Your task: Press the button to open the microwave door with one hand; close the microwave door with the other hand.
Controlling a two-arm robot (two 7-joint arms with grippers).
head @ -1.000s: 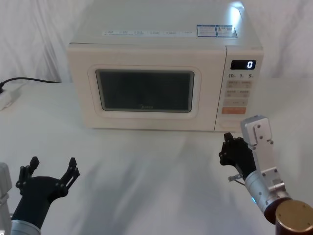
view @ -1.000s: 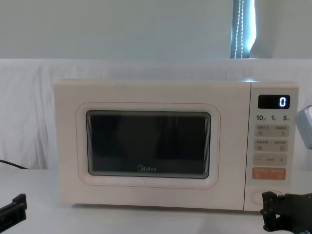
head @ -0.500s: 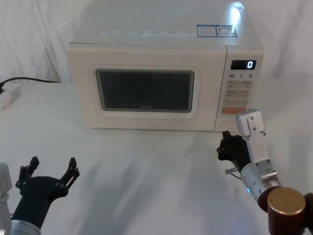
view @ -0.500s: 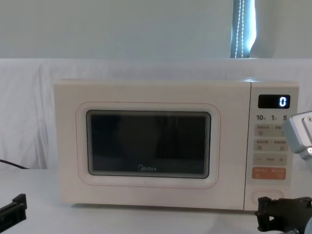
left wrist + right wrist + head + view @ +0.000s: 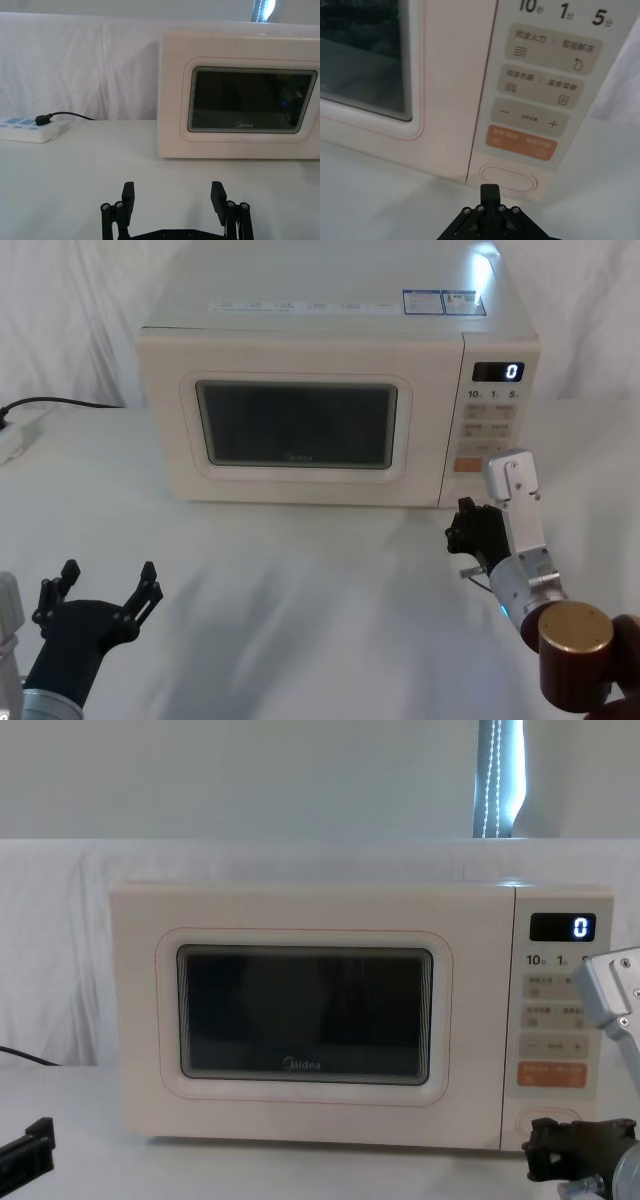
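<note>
The cream microwave stands at the back of the table with its door [image 5: 295, 425] shut; the dark window and Midea logo face me [image 5: 303, 1020]. The oval door button [image 5: 508, 178] sits at the bottom of the control panel [image 5: 555, 1020], under the orange key. My right gripper [image 5: 466, 527], on its silver-grey wrist block, is shut and points at that button from a short gap away, fingertips pressed together [image 5: 490, 190]. My left gripper [image 5: 105, 585] hangs open low at the near left, well short of the door [image 5: 252, 102], with nothing between its fingers [image 5: 128, 192].
A white power strip [image 5: 27, 132] with a black plug and cable lies on the white cloth at the far left [image 5: 15, 440]. Bare cloth stretches between the microwave front and both grippers.
My right gripper has moved forward and a little left, closer to the bottom of the control panel. The left gripper and the door have not moved.
</note>
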